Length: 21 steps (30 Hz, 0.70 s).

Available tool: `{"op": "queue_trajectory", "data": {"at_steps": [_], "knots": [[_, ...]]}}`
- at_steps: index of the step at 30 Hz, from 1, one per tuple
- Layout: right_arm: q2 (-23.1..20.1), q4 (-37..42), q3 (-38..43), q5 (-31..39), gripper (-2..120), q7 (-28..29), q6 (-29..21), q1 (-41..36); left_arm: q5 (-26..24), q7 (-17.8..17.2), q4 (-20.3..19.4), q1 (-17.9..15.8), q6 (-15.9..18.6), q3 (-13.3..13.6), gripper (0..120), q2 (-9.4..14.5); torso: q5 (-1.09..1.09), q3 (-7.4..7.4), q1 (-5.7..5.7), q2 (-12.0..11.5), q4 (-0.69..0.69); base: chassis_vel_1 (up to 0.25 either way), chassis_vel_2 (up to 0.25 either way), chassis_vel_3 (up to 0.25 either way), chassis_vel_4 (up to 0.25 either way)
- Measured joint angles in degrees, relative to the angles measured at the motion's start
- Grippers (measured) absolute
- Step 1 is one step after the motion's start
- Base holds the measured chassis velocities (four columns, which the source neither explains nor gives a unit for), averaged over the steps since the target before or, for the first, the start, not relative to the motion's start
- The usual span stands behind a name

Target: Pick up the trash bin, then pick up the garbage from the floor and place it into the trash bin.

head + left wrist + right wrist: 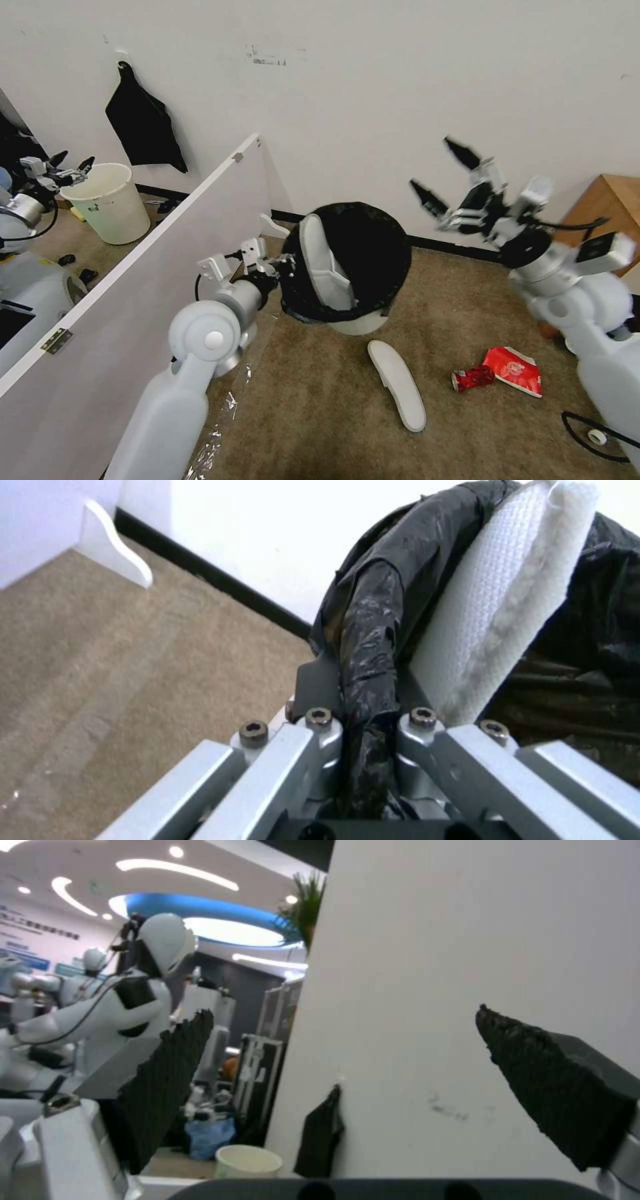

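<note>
Black bag film is pinched in my left gripper point(283, 267) at the rim of the trash bin point(347, 263), centre frame, so the bin hangs tilted off the floor point(320, 400), mouth open to receive. One slipper point(320, 263) lies inside. My right gripper point(445, 175), upper right, is spread and empty. Lower right: second slipper point(399, 383), crushed can point(472, 378), red packaging point(513, 369).

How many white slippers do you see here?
2. One slipper lies on the carpet before the trash bin; the other slipper stands inside the bin. More may be hidden.
</note>
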Motion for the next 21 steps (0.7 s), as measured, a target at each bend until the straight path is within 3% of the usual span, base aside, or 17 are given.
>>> {"op": "queue_trajectory", "data": {"at_steps": [11, 16, 18, 21], "knots": [[-0.17, -1.67, 4.93, 0.24, 100, 0.86, -0.88, -3.17, -0.39, -0.11, -1.27, 0.26, 0.05, -2.43, 4, 0.07, 0.0, 0.0, 0.0, 0.0, 0.0, 0.0, 0.0, 0.0, 0.0], [0.8, -3.7, 3.56, -5.55, 100, 5.59, -2.67, -4.68, -0.76, -0.16, -1.9, 0.36, 0.1, -3.49, 4, 0.55, 0.01, 0.0, 0.0, 0.0, 0.0, 0.0, 0.0, 0.0, 0.0], [1.11, -5.84, 2.22, -12.61, 100, 10.31, -4.41, -5.8, -0.91, -0.16, -2.22, 0.66, 0.11, -4.07, 4, 0.85, 0.0, 0.0, 0.0, 0.0, 0.0, 0.0, 0.0, 0.0, 0.0], [1.1, -7.3, 0.47, -16.83, 100, 13.64, -5.37, -6.91, -0.98, -0.12, -2.28, 0.73, 0.13, -4.47, 4, 0.96, 0.0, 0.0, 0.0, 0.0, 0.0, 0.0, 0.0, 0.0, 0.0]]}}
